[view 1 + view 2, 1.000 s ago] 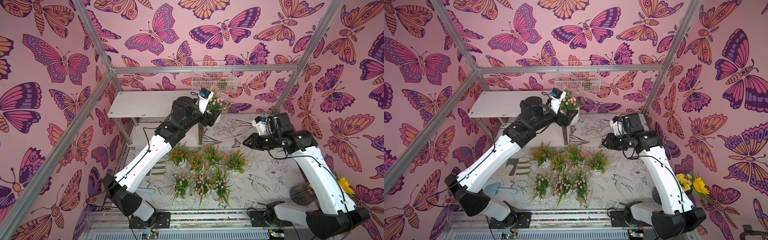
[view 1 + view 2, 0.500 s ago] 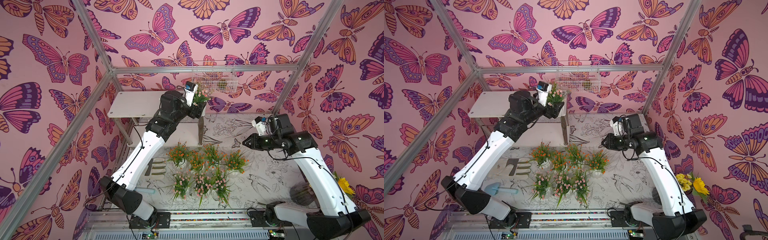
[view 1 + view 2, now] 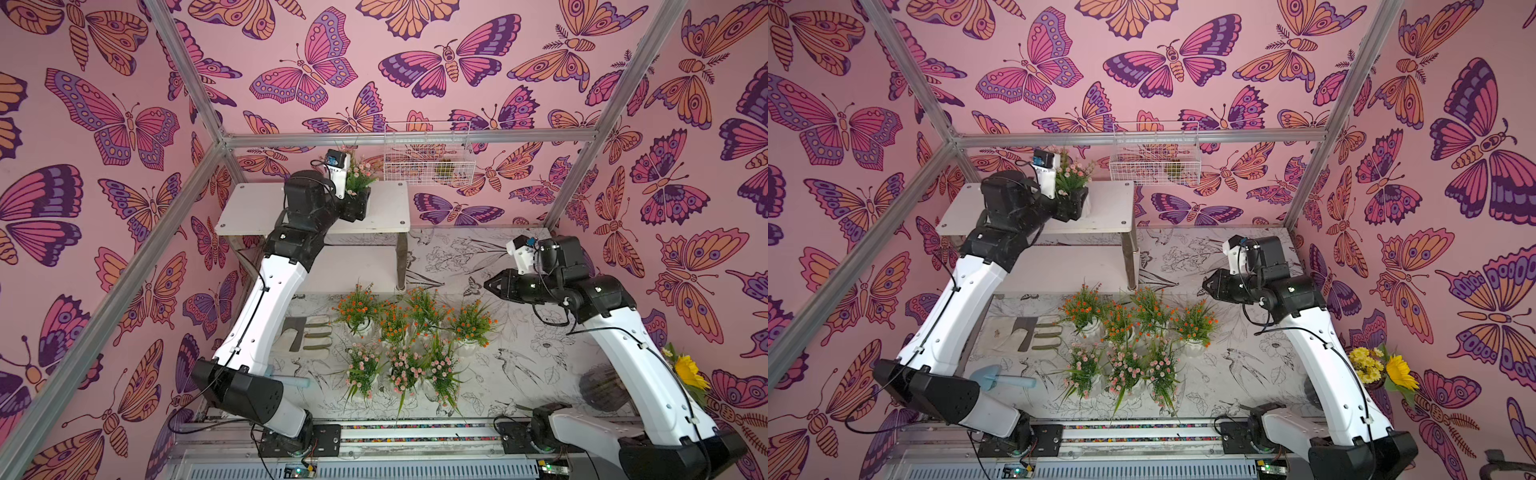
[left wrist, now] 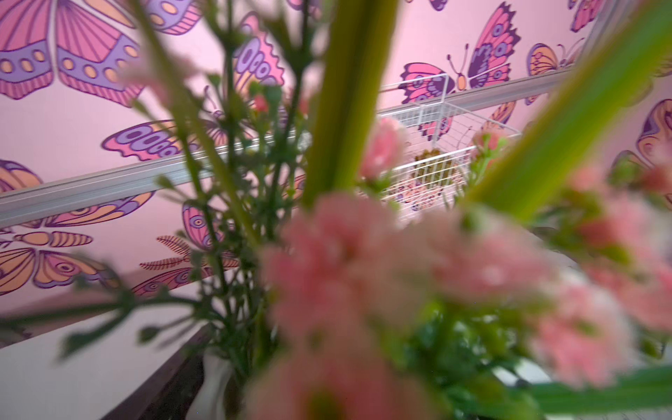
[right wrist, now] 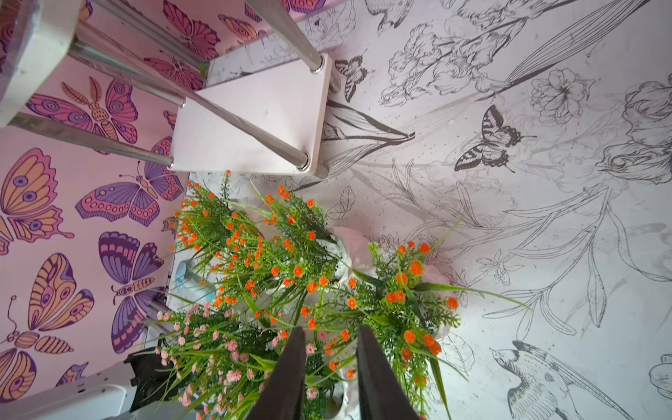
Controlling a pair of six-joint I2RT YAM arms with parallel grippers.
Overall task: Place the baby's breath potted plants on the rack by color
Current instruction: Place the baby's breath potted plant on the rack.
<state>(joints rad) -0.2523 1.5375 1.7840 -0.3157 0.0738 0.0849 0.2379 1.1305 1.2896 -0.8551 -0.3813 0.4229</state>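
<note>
Well, the left gripper (image 3: 360, 204) is clamped on the pot (image 4: 212, 382) of a pink plant (image 3: 360, 176), over the top board of the rack (image 3: 388, 210), towards its right end and near the back edge; the fingers hide the pot's base, so I cannot tell whether it touches the board; open board shows to either side of it; the basket (image 3: 426, 156) hangs just behind the back right corner, its contents too dim to name; the lower board is partly covered by the left arm (image 3: 270, 307); the right gripper (image 3: 491, 286) hangs over the table (image 3: 540, 332) right of the rack, jaws slightly apart with nothing between them; four orange plants (image 3: 424, 305) stand in a row just before the rack, three pink plants (image 3: 405, 368) in a row nearer me, sprays tangled and pots mostly hidden; the table lies open to their right; from the left wrist, blurred blooms fill the view and the pot is only a white sliver.
</note>
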